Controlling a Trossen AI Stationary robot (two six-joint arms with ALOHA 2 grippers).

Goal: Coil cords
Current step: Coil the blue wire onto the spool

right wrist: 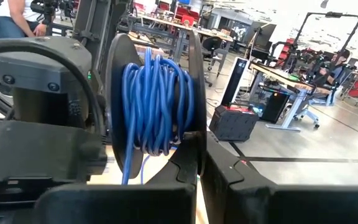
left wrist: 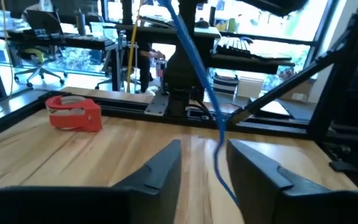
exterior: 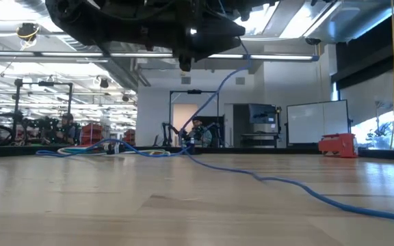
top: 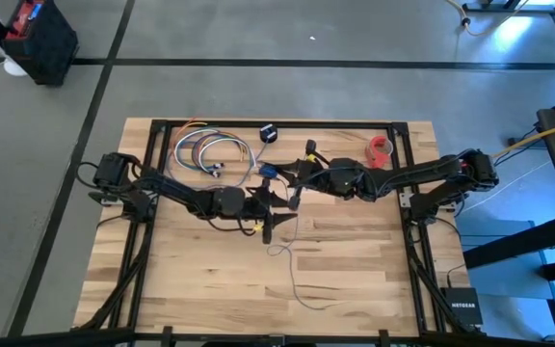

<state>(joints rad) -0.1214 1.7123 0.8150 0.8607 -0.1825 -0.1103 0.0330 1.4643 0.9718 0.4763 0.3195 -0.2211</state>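
The cord is a thin blue cable. Part of it is wound on a small black spool point(right wrist: 114, 93), which my right gripper point(right wrist: 201, 140) holds shut above the table's middle point(top: 299, 181). From the spool the cord point(left wrist: 197, 68) slants down between the open fingers of my left gripper point(left wrist: 204, 146), which is level just left of the right one point(top: 274, 206). The rest of the cord point(top: 295, 275) lies slack on the wood toward the near edge point(exterior: 306, 191). My right gripper pinches the rim of one spool flange point(right wrist: 197, 127) between its two fingers, coming level from the table's right. The spool is lifted clear of the table, with blue turns point(right wrist: 154, 102) around its core. My left gripper has the cord point(left wrist: 219, 140) between its fingers, close to one finger point(left wrist: 253, 165); I cannot tell whether it touches.
A bundle of multicoloured looped wires point(top: 210, 151) and a separate black disc point(top: 269, 132) lie at the far side. A red tape dispenser point(top: 381, 149) sits at the far right. Dark frame rails point(top: 277, 123) edge the table. Bare wood lies near the front edge.
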